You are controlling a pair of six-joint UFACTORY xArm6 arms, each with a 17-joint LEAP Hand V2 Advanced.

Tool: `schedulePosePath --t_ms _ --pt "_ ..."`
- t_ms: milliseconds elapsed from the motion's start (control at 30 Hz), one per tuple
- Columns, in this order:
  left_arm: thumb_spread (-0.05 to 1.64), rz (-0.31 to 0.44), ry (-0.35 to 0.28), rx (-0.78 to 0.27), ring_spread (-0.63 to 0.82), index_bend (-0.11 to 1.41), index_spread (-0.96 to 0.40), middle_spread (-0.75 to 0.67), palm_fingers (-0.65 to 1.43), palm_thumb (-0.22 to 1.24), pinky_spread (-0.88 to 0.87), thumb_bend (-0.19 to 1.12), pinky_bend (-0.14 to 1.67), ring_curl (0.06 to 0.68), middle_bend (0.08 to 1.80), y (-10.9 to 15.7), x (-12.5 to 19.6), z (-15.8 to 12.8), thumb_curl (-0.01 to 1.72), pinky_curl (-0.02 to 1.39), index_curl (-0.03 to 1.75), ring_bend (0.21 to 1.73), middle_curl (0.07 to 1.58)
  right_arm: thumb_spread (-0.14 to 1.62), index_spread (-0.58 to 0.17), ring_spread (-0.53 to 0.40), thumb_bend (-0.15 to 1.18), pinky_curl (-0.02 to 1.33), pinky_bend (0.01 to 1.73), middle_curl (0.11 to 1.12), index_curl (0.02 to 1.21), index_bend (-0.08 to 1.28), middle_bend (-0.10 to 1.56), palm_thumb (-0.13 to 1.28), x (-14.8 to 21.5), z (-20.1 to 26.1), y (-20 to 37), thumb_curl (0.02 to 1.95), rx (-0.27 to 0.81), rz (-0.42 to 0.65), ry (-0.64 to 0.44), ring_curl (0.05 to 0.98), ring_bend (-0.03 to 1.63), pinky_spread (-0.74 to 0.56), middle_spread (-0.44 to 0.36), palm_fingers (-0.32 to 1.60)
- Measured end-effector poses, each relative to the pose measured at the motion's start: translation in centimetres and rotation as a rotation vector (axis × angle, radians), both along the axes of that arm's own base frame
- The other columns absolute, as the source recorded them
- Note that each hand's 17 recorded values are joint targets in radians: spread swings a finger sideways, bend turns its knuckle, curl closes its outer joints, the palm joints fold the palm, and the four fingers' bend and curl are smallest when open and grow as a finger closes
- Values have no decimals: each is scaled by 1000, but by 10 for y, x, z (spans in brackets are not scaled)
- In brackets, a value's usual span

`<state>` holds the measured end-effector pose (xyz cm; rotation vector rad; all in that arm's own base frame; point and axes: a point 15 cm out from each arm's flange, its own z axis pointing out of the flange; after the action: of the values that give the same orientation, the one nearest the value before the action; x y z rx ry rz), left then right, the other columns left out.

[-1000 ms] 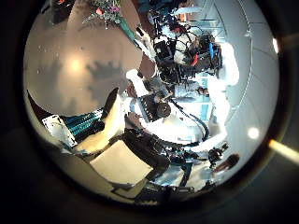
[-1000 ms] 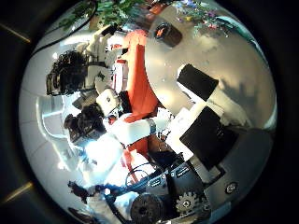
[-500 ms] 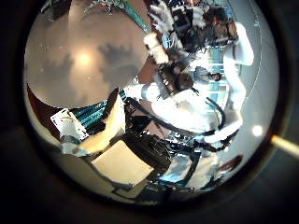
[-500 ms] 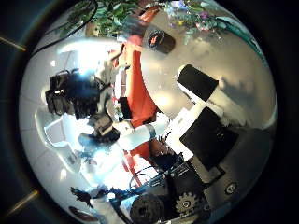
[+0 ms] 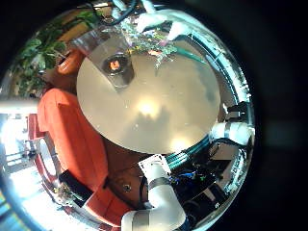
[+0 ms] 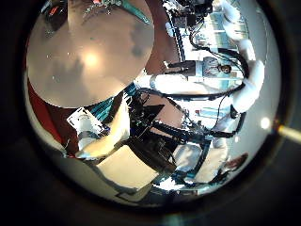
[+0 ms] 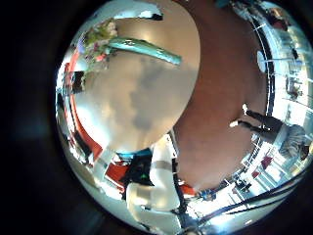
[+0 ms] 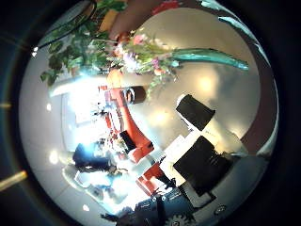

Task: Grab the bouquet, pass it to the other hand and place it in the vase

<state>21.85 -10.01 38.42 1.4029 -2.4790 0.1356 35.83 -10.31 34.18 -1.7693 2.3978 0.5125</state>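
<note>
The bouquet [image 8: 155, 58] lies flat on the round tabletop [image 5: 154, 106] — flowers near the vase [image 5: 117, 64], teal-wrapped stems [image 7: 145, 49] pointing away. Right hand [image 8: 202, 141] fingers look straight, holding nothing; left hand [image 6: 127, 155] — grip unclear.

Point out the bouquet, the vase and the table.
bouquet [image 8: 150, 55]: right thumb side palm view, on the flower heads.
vase [image 5: 118, 65]: left little finger side palm view, on its open mouth.
table [image 5: 159, 111]: left little finger side palm view, on its bare top.
</note>
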Motion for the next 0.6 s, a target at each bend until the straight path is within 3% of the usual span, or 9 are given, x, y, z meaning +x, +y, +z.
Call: schedulePosePath --t_ms 333,600 --pt "1051 -15 39 0 527 190 124 382 169 452 509 -25 173 201 210 -2 7 -8 376 224 394 435 358 1058 -322 -4 -21 34 528 392 378 196 358 707 12 -66 -33 487 -17 8 180 131 709 319 -31 357" --pt "1052 -19 66 0 530 191 124 385 162 454 510 -24 174 200 201 -4 11 -14 376 225 396 431 355 1055 -359 -14 -22 56 457 389 392 201 341 709 26 -103 -35 482 -4 21 235 132 646 305 -43 355"
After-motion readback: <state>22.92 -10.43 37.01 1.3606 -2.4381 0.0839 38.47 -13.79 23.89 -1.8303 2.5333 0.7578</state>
